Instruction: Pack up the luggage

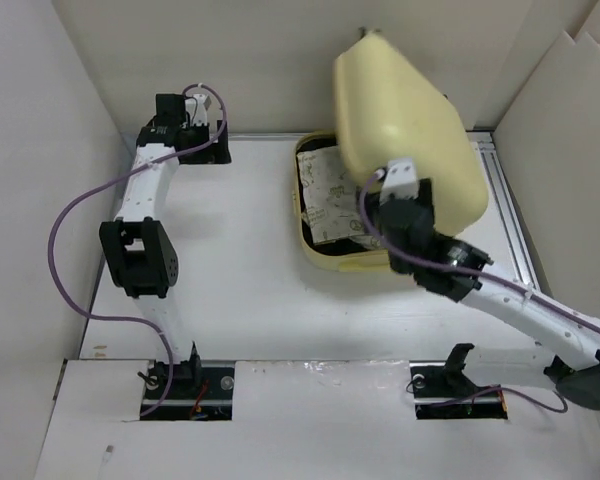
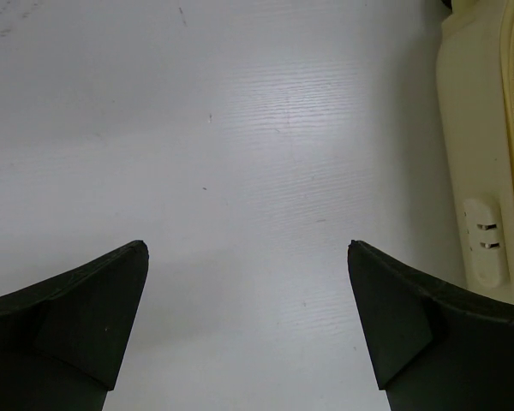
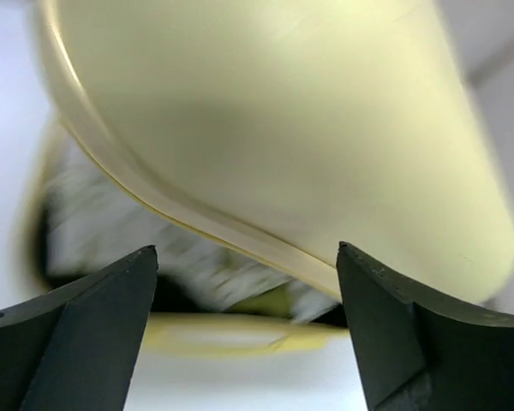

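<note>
The pale yellow luggage (image 1: 405, 120) lies at the back right of the table, its lid half lowered over the base (image 1: 325, 262). A white patterned cloth (image 1: 325, 195) lies inside on the black lining. My right gripper (image 1: 378, 215) is open at the lid's near edge; in the right wrist view the lid (image 3: 308, 128) fills the top and its rim passes between my fingers (image 3: 394, 325), with the cloth (image 3: 197, 265) blurred below. My left gripper (image 1: 212, 130) is open and empty at the back left, over bare table; the luggage's side (image 2: 484, 171) shows at the right of its view.
White walls close in the table at the back and on both sides. A metal rail (image 1: 510, 215) runs along the right edge behind the luggage. Purple cables (image 1: 70, 230) loop off both arms.
</note>
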Tool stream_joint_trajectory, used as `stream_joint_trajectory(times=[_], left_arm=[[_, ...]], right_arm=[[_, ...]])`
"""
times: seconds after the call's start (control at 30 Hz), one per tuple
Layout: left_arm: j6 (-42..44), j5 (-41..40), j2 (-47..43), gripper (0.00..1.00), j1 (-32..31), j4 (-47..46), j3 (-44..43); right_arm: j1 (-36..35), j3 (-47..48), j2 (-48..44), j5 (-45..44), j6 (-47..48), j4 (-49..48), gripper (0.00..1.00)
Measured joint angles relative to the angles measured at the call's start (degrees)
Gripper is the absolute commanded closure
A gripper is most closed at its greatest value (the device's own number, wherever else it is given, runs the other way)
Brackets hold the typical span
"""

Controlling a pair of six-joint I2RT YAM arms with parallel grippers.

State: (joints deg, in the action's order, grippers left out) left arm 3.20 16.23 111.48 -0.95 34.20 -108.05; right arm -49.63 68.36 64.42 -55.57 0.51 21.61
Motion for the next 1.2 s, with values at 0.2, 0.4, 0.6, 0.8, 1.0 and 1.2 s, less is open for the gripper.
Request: stream_joint_trajectory(times=[0.2, 0.4, 0.6, 0.8, 1.0, 1.2], left_arm=[[1.25, 0.39, -5.51, 0.0, 1.2, 0.42, 4.2], [2.4, 2.16, -10.03, 0.0, 1.07, 1.16, 9.01], [5.66, 5.03, -10.93, 0.0, 0.55, 2.27, 9.44], [8.68, 2.73, -7.15, 0.0, -3.96, 4.42, 2.38], [8.96, 0.57, 4.87, 0.0, -6.01, 4.2, -13.57], [9.79, -5.53, 11.89, 0.0, -8.31, 3.96, -14.51]], right_arm=[[-28.5, 1.95, 0.63, -1.84, -10.91, 11.52, 0.04], [-29.68, 15.56, 5.73, -1.18, -23.02, 25.73, 0.0], [14.91, 14.36, 6.36, 22.97, -19.58, 26.18, 0.0], [49.59, 14.32, 11.43, 40.09, -12.76, 25.27, 0.02], [62.75, 13.9, 22.23, 44.65, -10.43, 21.73, 0.02], [64.43, 1.68, 22.21, 44.63, -12.41, 17.53, 0.02]])
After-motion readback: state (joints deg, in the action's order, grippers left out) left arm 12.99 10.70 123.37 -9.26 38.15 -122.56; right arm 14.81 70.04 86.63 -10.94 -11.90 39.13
